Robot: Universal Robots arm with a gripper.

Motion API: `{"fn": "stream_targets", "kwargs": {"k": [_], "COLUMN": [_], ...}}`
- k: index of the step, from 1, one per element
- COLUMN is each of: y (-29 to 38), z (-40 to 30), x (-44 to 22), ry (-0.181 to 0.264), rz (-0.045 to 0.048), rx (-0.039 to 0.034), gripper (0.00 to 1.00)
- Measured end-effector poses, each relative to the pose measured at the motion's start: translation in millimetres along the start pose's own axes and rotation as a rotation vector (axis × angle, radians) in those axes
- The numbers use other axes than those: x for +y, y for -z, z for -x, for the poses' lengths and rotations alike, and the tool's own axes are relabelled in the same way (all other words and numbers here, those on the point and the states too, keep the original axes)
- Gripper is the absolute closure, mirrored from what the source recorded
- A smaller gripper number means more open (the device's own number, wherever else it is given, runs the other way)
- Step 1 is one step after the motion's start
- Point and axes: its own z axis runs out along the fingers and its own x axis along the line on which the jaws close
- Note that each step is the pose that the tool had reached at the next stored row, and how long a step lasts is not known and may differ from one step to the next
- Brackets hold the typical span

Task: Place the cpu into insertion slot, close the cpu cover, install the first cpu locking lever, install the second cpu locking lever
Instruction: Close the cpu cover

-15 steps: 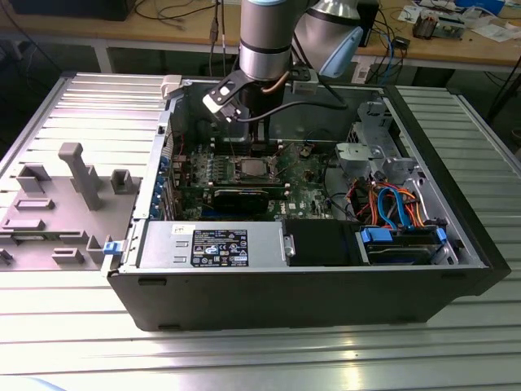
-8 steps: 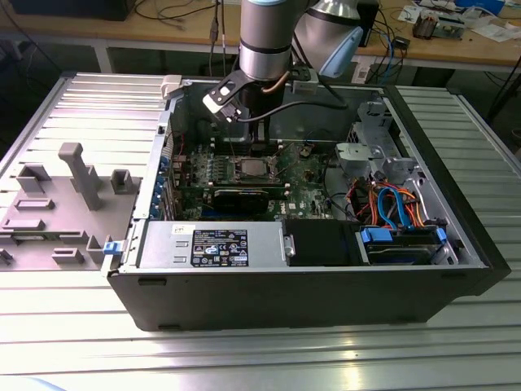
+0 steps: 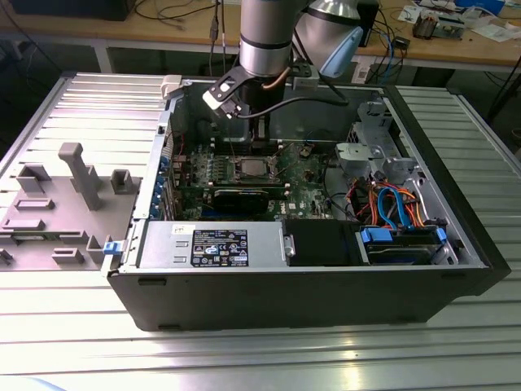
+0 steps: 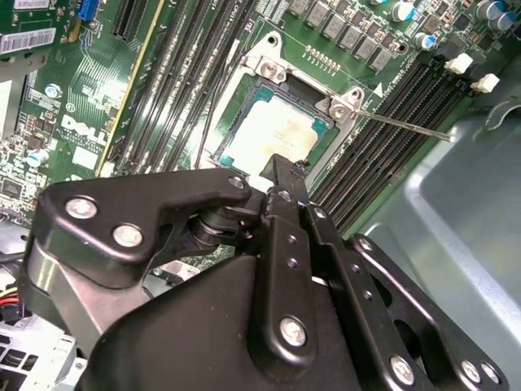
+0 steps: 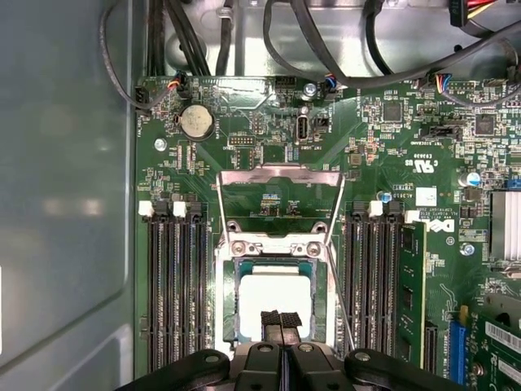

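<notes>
Reaching into the computer case (image 3: 309,297), the gripper (image 3: 259,147) hangs just above the insertion slot (image 3: 248,169) in the exterior view. In the second wrist view, the cpu (image 4: 273,134) lies seated in that slot. In the first wrist view, the fingertips (image 5: 271,320) are pressed together and empty at the cpu's edge, probably settling it. The cpu cover (image 5: 281,176) is swung back from the slot for access.

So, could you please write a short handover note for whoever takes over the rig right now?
Gripper: shut, nothing between its fingers, tips right over the cpu; whether they touch it cannot be told.
Things: the cpu lies flat in the insertion slot. The cpu cover is swung open, off the chip. A locking lever sticks out unlatched.
Done: cpu placed.
Left: closing the cover, installing both levers.
</notes>
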Motion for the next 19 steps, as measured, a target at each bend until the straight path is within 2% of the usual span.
{"fn": "stream_targets", "kwargs": {"k": [13, 19], "y": [0.8, 5.7], "z": [0.0, 0.0], "x": [0.0, 0.0], "ry": [0.000, 0.000], "rz": [-0.0001, 0.0000], "rx": [-0.0001, -0.0001], "gripper": [0.89, 0.89]}}
